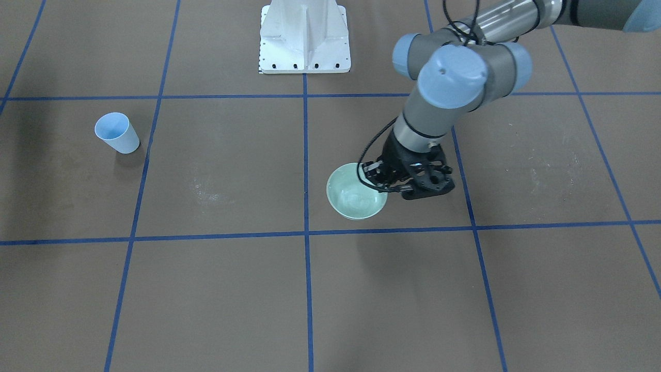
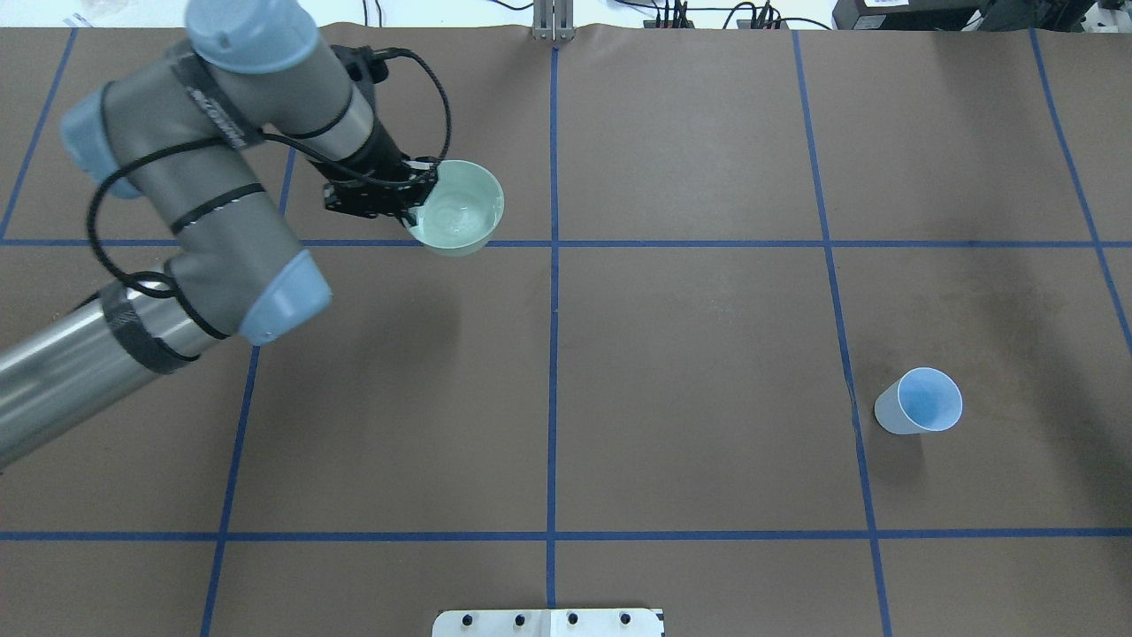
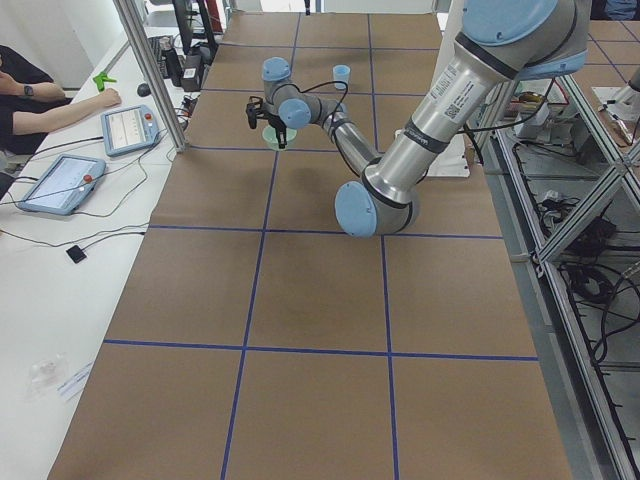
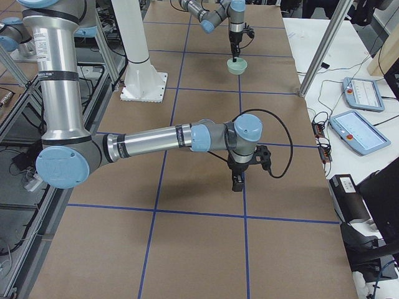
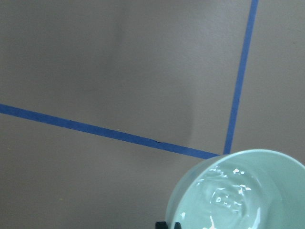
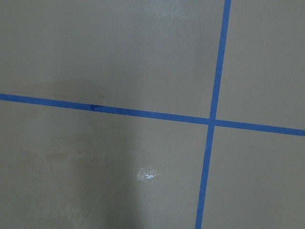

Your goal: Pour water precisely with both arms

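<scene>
A pale green bowl [image 2: 464, 212] holds water [image 5: 228, 195], which shows as glints and ripples. My left gripper [image 2: 416, 202] is shut on the bowl's rim on the side nearest the arm, and the bowl appears to hang a little above the table. The front-facing view shows the bowl [image 1: 353, 199] and the left gripper [image 1: 379, 178] right of the centre line. A light-blue cup [image 2: 920, 402] stands upright and alone on the robot's right side [image 1: 116, 133]. My right gripper [image 4: 240, 177] shows only in the exterior right view, pointing down over the table; I cannot tell whether it is open or shut.
The white pedestal base [image 1: 304, 39] stands at the robot's edge of the table. A whitish dried stain [image 1: 206, 192] lies between cup and bowl. Blue tape lines grid the brown table. An operator's arm [image 3: 60, 105] and tablets [image 3: 60, 180] lie beyond the far edge.
</scene>
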You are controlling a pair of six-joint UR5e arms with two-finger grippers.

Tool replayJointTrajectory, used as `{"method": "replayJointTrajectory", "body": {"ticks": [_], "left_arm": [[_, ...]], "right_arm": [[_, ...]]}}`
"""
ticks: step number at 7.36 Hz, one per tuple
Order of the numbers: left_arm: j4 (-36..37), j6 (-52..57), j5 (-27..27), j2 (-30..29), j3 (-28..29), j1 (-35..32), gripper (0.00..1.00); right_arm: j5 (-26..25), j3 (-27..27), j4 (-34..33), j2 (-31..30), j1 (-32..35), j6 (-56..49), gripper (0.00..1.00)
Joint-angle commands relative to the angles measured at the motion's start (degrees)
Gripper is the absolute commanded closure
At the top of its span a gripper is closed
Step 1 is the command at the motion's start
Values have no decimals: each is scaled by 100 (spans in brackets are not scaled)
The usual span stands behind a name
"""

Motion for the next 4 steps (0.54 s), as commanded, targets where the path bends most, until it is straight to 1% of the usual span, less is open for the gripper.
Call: {"method": "replayJointTrajectory", "body": {"ticks": [1, 2, 4], "left_arm": [[87, 1650, -520, 1273, -447, -828, 100], [52, 2319, -696, 1713, -457, -1162, 100], [16, 3402, -768, 2461, -448, -1595, 100]], "right_arm": [[-61, 28, -186, -79, 8, -56, 0], [-61, 19, -169, -132, 8, -248, 0], [-70, -25, -125, -229, 8, -565, 0]]}}
